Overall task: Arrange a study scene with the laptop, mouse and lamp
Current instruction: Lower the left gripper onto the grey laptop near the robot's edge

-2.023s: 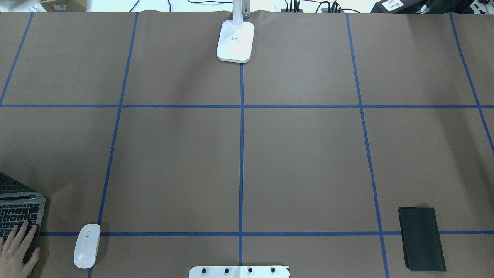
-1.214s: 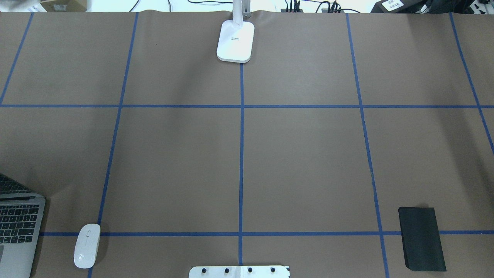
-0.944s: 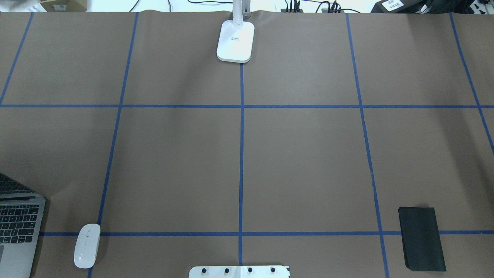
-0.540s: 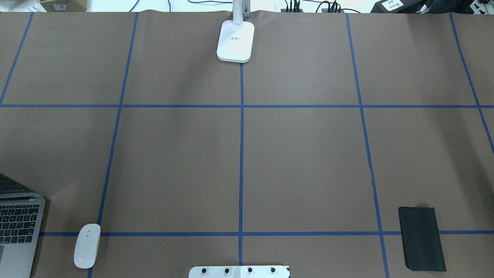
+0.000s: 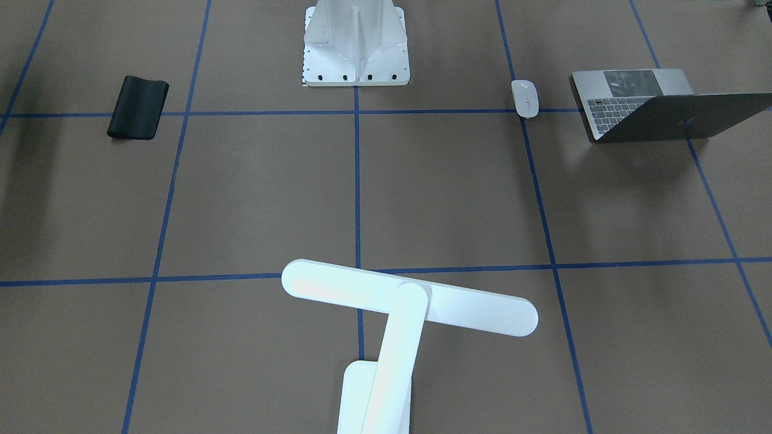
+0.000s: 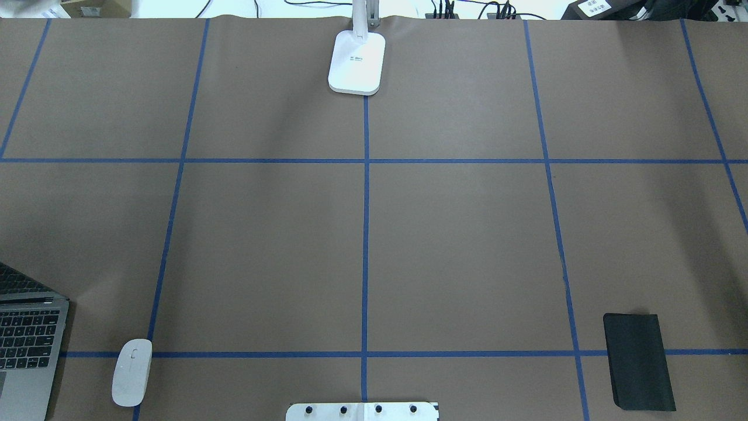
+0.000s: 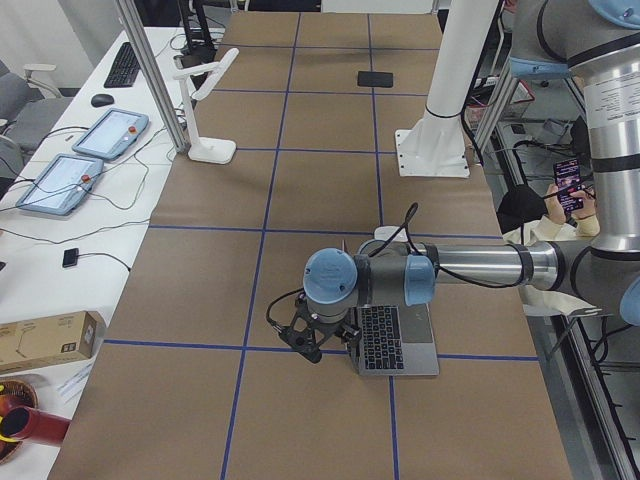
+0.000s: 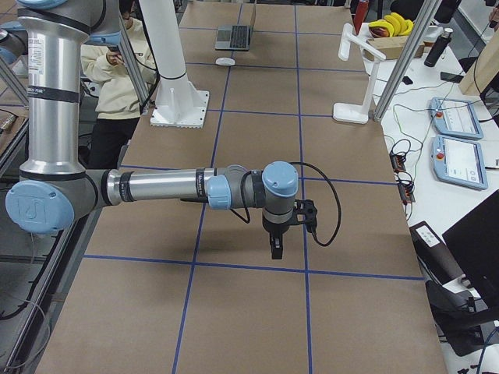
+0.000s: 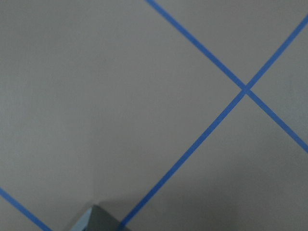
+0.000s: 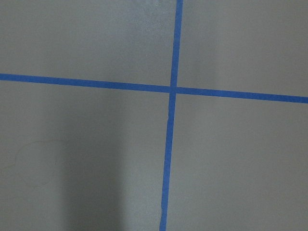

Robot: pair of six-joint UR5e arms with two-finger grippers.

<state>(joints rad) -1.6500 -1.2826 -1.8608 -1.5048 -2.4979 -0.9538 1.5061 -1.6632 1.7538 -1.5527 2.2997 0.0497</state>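
Observation:
The laptop (image 5: 639, 99) stands open at the table's near left corner; it also shows in the overhead view (image 6: 23, 351) and the left side view (image 7: 395, 340). The white mouse (image 6: 132, 372) lies just right of it, on a blue tape line (image 5: 525, 97). The white lamp stands at the far middle edge, base (image 6: 357, 62) on the table, bar head (image 5: 410, 298) over it. My left gripper (image 7: 322, 352) hangs beside the laptop. My right gripper (image 8: 274, 251) hangs over bare table. The left one is open; I cannot tell whether the right one is open or shut.
A black mat (image 6: 638, 361) lies at the near right. The white bolted pedestal (image 5: 356, 42) stands at the near middle edge. A seated person (image 8: 117, 62) is behind the robot. Tablets and cables lie on the white bench (image 7: 90, 150) beyond the far edge.
A person's hand that rested on the laptop's keyboard two seconds ago has withdrawn. The laptop, mouse, lamp and mat have not moved.

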